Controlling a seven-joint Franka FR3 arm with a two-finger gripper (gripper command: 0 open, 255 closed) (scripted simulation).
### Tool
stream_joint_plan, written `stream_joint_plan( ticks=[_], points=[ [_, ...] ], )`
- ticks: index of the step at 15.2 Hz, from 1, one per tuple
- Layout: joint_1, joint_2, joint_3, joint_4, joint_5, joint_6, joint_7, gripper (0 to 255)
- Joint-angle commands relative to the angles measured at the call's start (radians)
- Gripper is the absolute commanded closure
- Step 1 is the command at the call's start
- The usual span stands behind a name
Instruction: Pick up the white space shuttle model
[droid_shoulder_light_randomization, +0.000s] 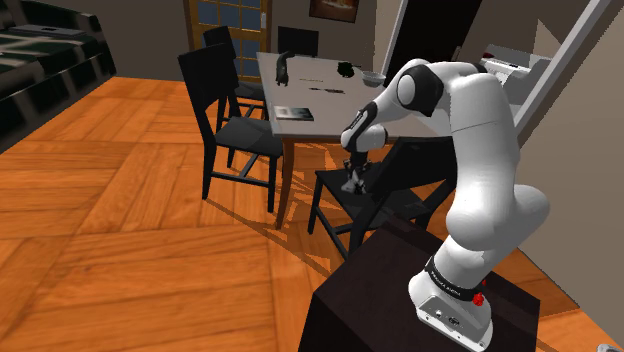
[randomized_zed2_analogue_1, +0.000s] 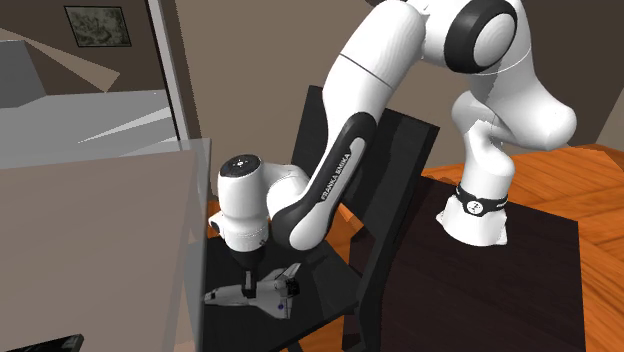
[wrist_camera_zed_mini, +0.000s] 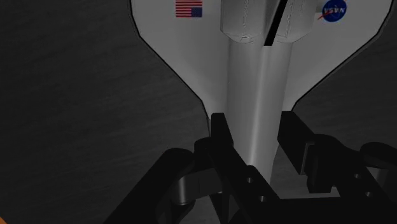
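Wrist view, claw (wrist_camera_zed_mini: 253, 135) clasping shuttle (wrist_camera_zed_mini: 257, 83) fuselage, arm (randomized_zed2_analogue_1: 340, 170) bent down over chair (randomized_zed2_analogue_1: 328, 288)

One shuttle (randomized_zed2_analogue_1: 252, 293), one table (droid_shoulder_light_randomization: 300, 95), four chairs (droid_shoulder_light_randomization: 240, 135)

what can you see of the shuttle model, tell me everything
The shuttle is white with broad delta wings, a US flag on one wing and a NASA badge on the other, and a dark-edged tail fin on top. It lies belly down on a black chair seat, nose toward the second exterior view's left. The gripper is above it, and its black fingers clasp the narrow body from both sides.
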Motion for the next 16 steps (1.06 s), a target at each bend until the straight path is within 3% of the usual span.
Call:
stream_joint_plan(
  ticks=[1,16],
  points=[
    [0.003,-0.018,-0.004,-0.008,-0.003,-0.010,0.000,255],
    [0.028,-0.163,-0.034,-0.038,-0.032,-0.125,0.007,255]
  ],
)
